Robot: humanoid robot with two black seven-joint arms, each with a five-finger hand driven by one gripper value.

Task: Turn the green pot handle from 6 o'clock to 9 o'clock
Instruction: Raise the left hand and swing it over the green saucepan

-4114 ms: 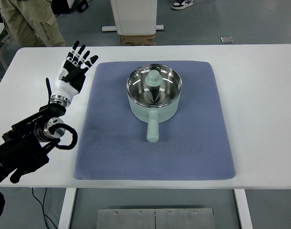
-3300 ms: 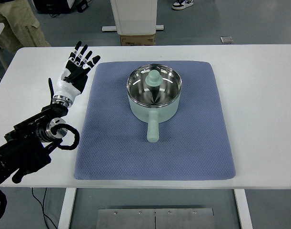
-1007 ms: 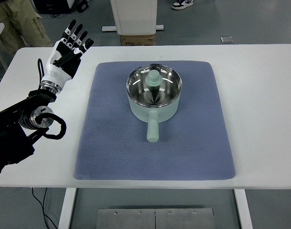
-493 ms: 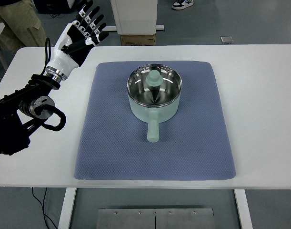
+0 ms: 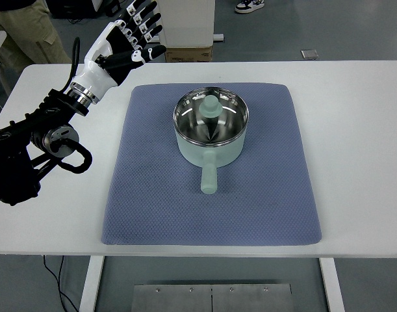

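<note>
On blue mat (image 5: 250, 208), green pot (image 5: 210, 130), handle (image 5: 208, 177) toward camera

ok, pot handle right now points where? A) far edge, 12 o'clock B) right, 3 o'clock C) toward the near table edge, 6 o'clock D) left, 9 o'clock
C: the handle sticks out from the green pot toward the near edge of the blue mat, and the left hand is open and raised off to the far left, touching nothing.

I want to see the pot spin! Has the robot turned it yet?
Not yet. The green pot sits on the blue mat with its handle pointing at the robot, at 6 o'clock. The left hand is raised, open, far from the pot. Grabbing and turning remain.
</note>
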